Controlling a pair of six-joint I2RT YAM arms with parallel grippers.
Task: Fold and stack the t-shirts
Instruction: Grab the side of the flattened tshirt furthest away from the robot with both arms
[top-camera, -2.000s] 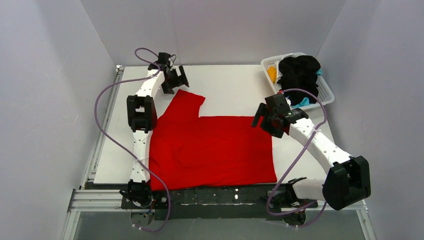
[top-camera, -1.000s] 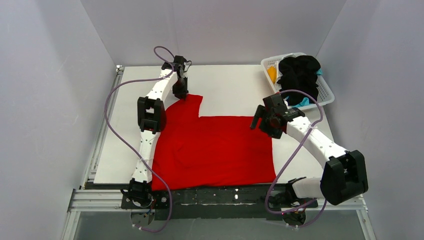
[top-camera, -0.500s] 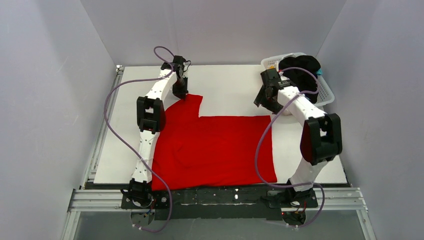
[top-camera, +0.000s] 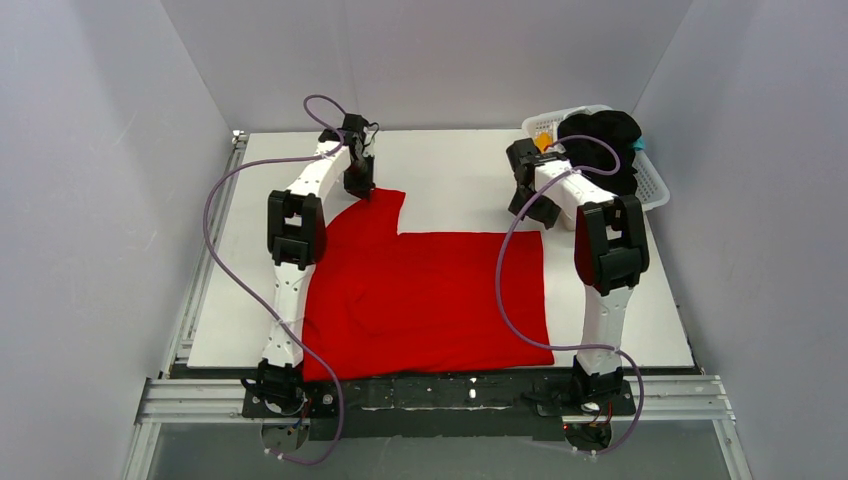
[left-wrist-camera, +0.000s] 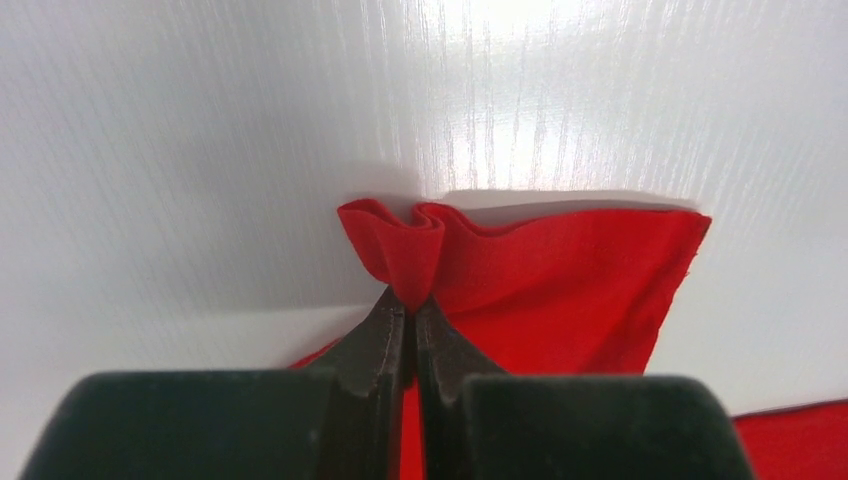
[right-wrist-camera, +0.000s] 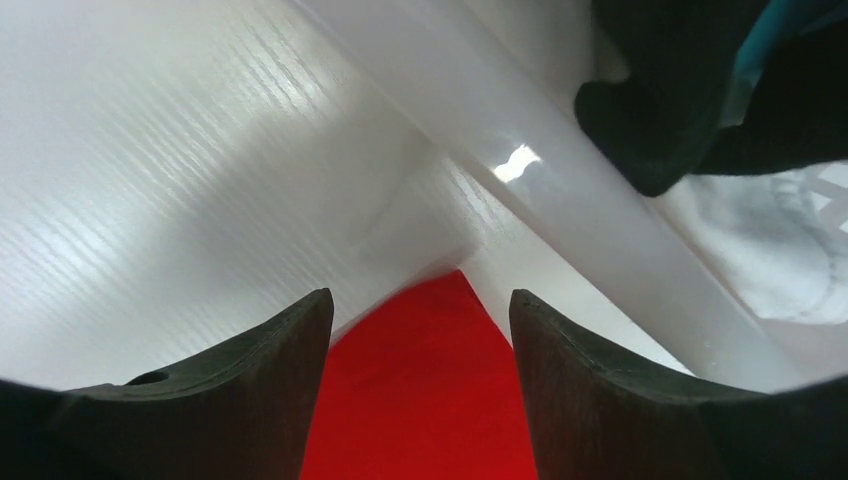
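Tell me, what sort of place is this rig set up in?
Probably a lab test booth: plain grey walls box in a white table, with an aluminium frame along its near edge.

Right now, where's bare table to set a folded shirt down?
Widest: the far table strip between the left gripper and right gripper, beyond the red t-shirt. A narrower strip runs along its left. Crowded: the basket corner, heaped with a black t-shirt.

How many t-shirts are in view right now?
5: red t-shirt flat on the table; black t-shirt, orange-yellow t-shirt, teal t-shirt and white t-shirt heaped in the basket. More may be hidden beneath.
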